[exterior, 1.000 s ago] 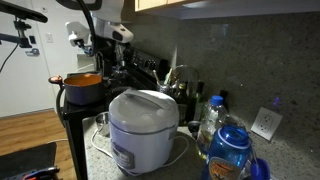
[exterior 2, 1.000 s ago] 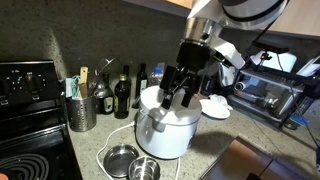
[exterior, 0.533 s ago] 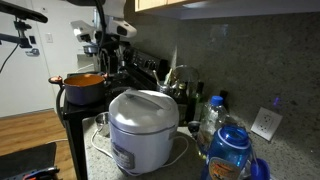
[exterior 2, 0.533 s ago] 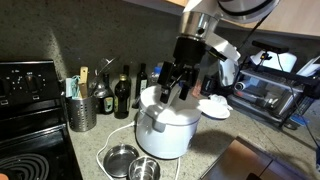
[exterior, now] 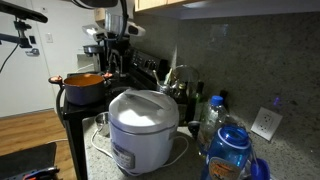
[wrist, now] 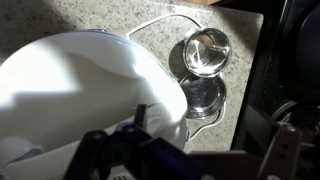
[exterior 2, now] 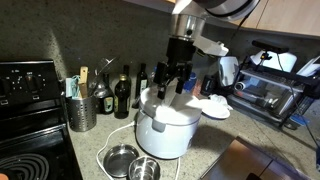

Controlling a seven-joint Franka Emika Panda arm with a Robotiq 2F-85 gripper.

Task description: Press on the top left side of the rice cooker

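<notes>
The white rice cooker [exterior: 143, 128] stands on the speckled counter, and it shows in both exterior views [exterior 2: 165, 128]. In the wrist view its glossy domed lid [wrist: 80, 80] fills the left side. My gripper [exterior 2: 170, 91] hangs just above the lid's top, toward the side nearer the stove, clear of it. Its two dark fingers stand apart and hold nothing. In an exterior view the gripper [exterior: 113, 62] shows behind and above the cooker. In the wrist view the gripper [wrist: 212, 128] comes in from the bottom edge.
Two metal bowls [wrist: 205, 50] and the cooker's cord lie on the counter beside the cooker. A dark pot [exterior: 82, 85] sits on the black stove [exterior 2: 30, 110]. Oil bottles [exterior 2: 120, 92], a utensil holder [exterior 2: 82, 108], a white plate [exterior 2: 213, 105], a dish rack [exterior 2: 270, 90] and a blue bottle [exterior: 230, 150] stand around.
My gripper has shifted level toward the wall. The cooker has not moved.
</notes>
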